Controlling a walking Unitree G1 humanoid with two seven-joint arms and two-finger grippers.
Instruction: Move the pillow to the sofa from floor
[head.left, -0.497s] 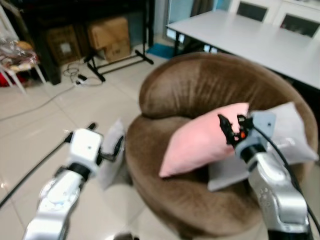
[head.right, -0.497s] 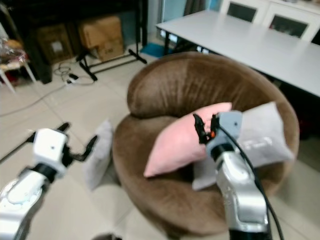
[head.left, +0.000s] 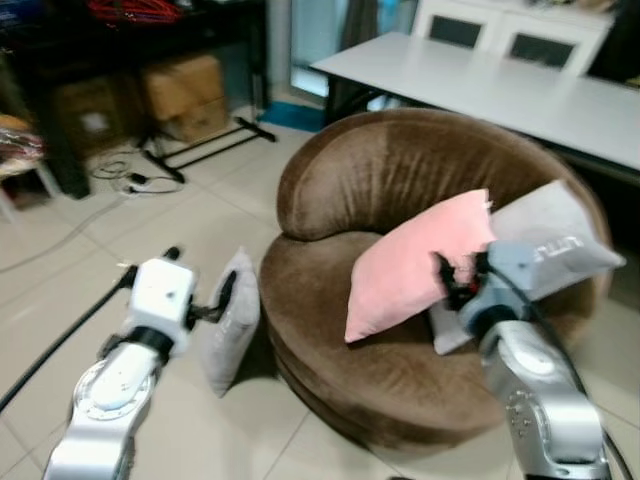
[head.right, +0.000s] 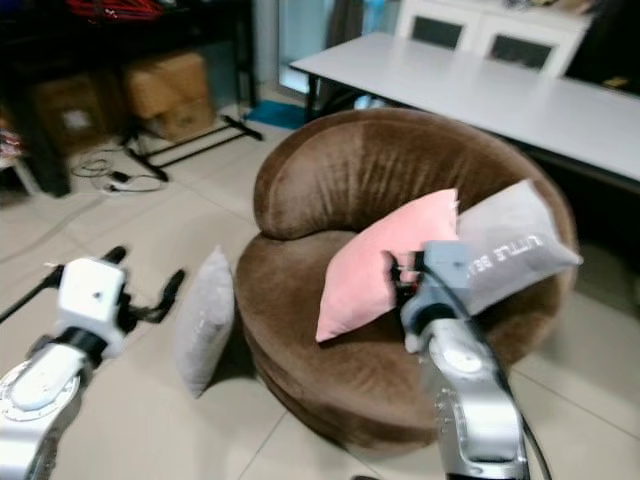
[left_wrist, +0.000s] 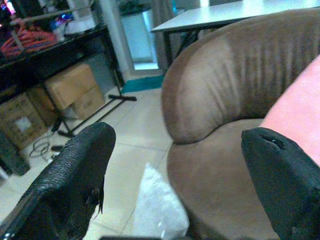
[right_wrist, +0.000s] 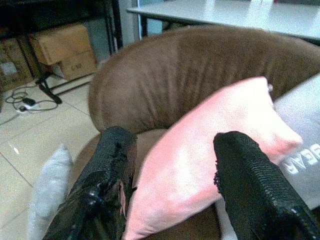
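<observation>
A small grey pillow (head.left: 232, 320) stands on edge on the tiled floor (head.left: 120, 250), leaning against the left side of the round brown sofa (head.left: 400, 200). The left end effector (head.left: 200, 300) hovers well short of the pillow, not touching it; its two black fingers (left_wrist: 75, 185) are spread wide with nothing between them, and the left wrist view looks past them at the pillow's white corner and the sofa's curved back.

On the sofa seat a pink pillow (head.left: 420, 262) leans tilted against the backrest, and beside it, partly behind, lies a grey pillow with white lettering (head.left: 550, 235). The right end effector (head.right: 405, 270) is held up in front of the pink pillow's lower edge, fingers (right_wrist: 255, 190) parted and empty; whether they touch the fabric cannot be told.

Behind the sofa stands a long white table (head.left: 500, 85). To the left, cardboard boxes (head.left: 180, 90) sit under a dark shelf, with a black stand and cables (head.left: 130, 170) on the tiles
</observation>
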